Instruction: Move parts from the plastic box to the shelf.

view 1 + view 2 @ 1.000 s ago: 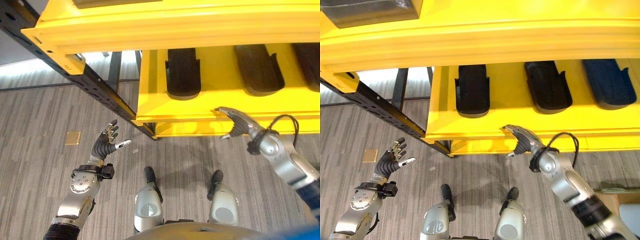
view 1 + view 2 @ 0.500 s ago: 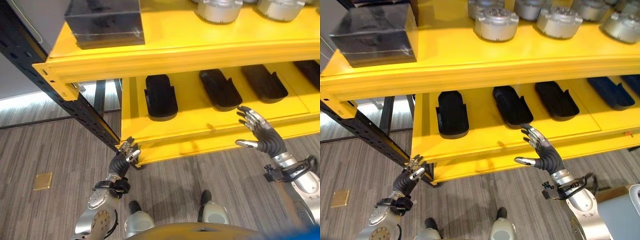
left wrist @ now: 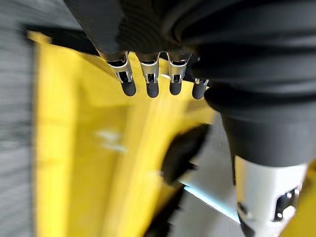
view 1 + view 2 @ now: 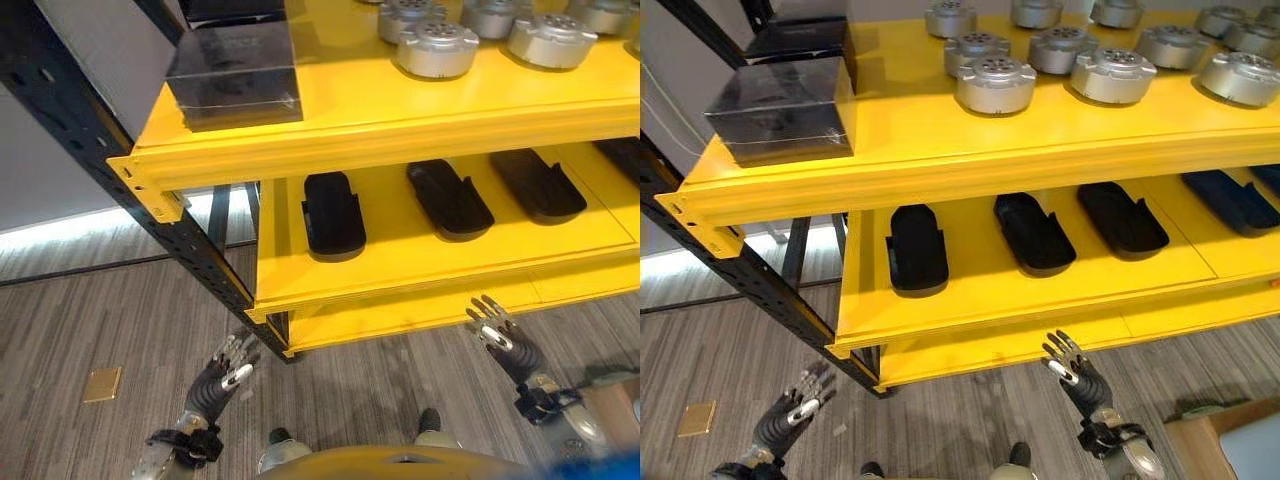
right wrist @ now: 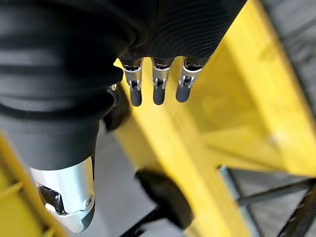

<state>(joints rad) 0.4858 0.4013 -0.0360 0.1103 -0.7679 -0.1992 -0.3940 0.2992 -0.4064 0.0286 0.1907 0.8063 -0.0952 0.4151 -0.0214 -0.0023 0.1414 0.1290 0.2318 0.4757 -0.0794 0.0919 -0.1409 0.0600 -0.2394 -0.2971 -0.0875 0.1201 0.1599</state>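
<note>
Yellow steel makes up the shelf, and the parts already on it sort into two kinds: silver round parts grouped on the upper level, and black moulded parts lying in a row on the lower level. The plastic box cannot be made out from here. Both robot hands are empty, fingers straight and relaxed: the left robot hand low over the floor near the black upright, the right robot hand just in front of the lower shelf's edge. Judging by looks, the silver parts are machined metal, so likely heavy, rigid and smooth; a grip round the rim from above with the thumb opposite should hold best. The black parts look like light, stiff plastic, easiest taken across their narrow width.
</note>
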